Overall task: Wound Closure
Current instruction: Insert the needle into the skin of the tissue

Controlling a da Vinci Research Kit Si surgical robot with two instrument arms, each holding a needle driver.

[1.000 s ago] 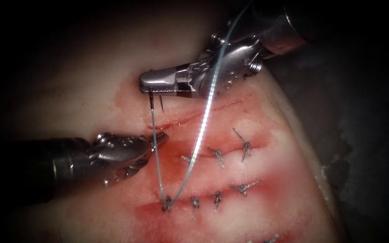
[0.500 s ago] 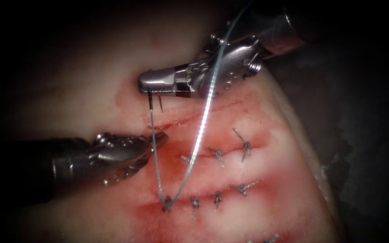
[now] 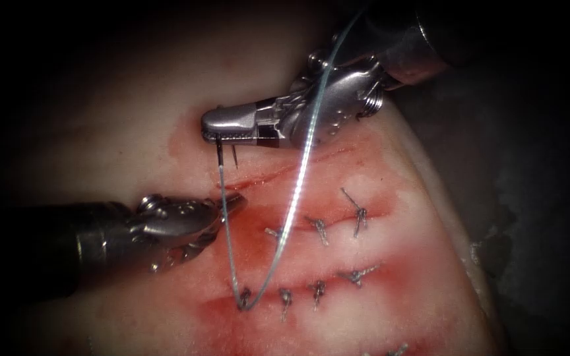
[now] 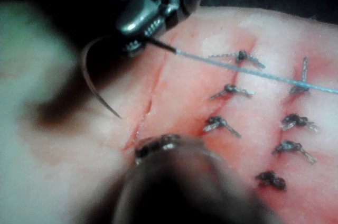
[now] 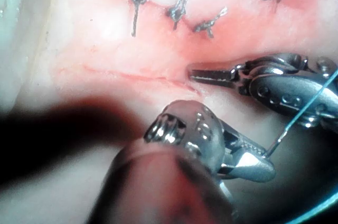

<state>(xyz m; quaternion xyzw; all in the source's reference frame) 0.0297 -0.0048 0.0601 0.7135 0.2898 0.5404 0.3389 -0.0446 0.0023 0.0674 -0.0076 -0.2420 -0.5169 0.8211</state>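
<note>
Endoscope view: the right hand [image 3: 214, 126] reaches in from upper right, pinching the curved needle [image 4: 95, 84] near its thread end; needle clear of the tissue [image 3: 133, 118], its arc largely foreshortened. Thread [image 3: 296, 191] loops down to a stitch [image 3: 244, 298]. The left hand [image 3: 235, 200], pressed together and empty, rests at the open cut [image 3: 265, 177].

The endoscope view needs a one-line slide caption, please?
Right end effector holds the needle by its swaged end above the tissue; thread loops to a knot.

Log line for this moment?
right tool: holds needle near thread end, above tissue | left tool: shut, empty, at cut | thread: to stitch
</note>
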